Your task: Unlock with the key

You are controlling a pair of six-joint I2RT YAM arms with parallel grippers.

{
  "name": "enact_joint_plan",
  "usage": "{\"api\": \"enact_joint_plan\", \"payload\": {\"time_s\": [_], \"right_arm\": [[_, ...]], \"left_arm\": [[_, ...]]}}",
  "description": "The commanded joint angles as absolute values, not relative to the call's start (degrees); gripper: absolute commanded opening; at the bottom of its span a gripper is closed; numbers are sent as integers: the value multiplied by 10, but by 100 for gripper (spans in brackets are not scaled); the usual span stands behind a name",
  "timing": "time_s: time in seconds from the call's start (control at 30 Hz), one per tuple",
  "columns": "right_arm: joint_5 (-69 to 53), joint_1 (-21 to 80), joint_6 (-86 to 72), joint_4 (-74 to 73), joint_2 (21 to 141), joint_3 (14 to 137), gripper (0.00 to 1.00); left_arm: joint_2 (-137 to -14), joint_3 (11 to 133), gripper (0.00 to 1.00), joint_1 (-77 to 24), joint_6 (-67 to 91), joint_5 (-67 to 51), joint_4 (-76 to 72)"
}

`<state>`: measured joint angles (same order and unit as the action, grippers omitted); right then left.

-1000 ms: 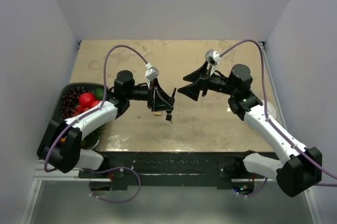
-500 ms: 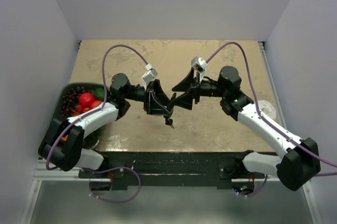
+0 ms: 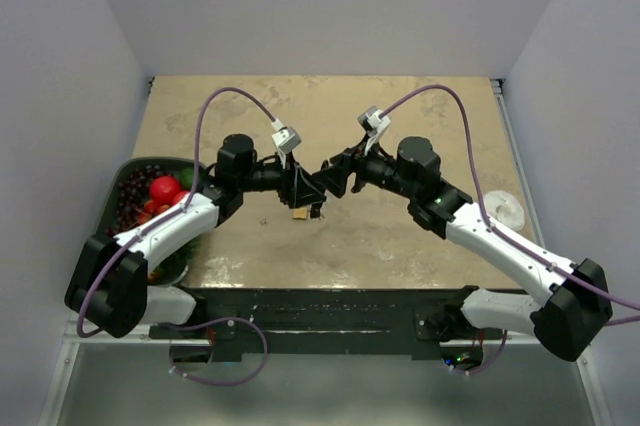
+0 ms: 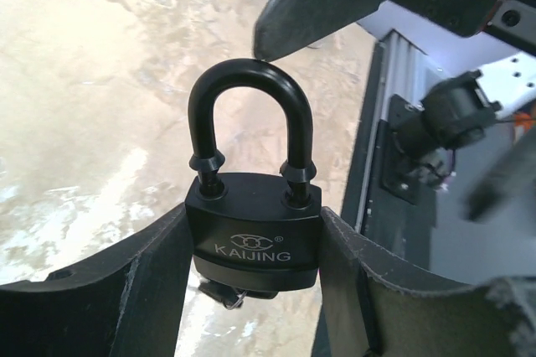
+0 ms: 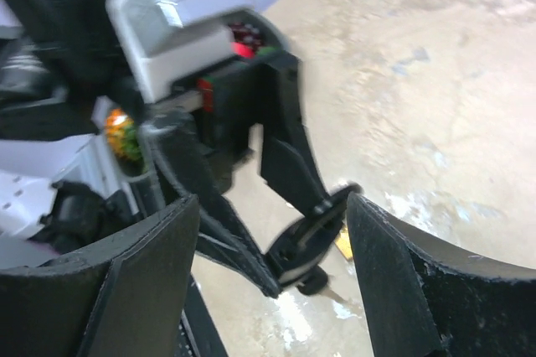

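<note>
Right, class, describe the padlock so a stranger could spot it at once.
Look above the middle of the tan table. There the left tool clamps the padlock by its sides: a black body stamped KAIJING under a black arched shackle, unlike the plain fingers beside it.

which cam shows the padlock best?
Left wrist: the padlock fills the frame face-on, shackle and brand name clear. Right wrist shows it edge-on and blurred; the top view shows only a tiny dark shape.
</note>
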<state>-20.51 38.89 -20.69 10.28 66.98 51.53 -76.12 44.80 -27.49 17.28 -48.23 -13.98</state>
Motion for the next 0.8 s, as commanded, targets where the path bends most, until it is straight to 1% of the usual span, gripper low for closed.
{"api": "enact_joint_plan", "payload": {"time_s": [0.0,0.2,0.27,0.3,0.33,0.43,0.6,0.77], "right_arm": [[-106,400,-231,91,686,526,73],[-97,410,-237,105,717,538,70],[-92,410,-236,105,725,539,67],[-91,410,-231,105,725,538,64],[-92,410,-227,105,726,535,59],[-81,408,-217,98,720,526,52],[-26,399,-191,55,699,519,52],[-3,378,-183,47,686,501,54]], "left_arm": [[-724,469,0,-273,139,-438,-156],[-722,471,0,-273,134,-439,-149],[-718,472,0,-273,128,-439,-146],[-717,473,0,-272,127,-440,-145],[-713,473,0,-273,125,-440,-145],[-709,475,0,-272,119,-452,-143],[-704,474,0,-272,120,-499,-157],[-697,469,0,-272,131,-551,-185]]}}
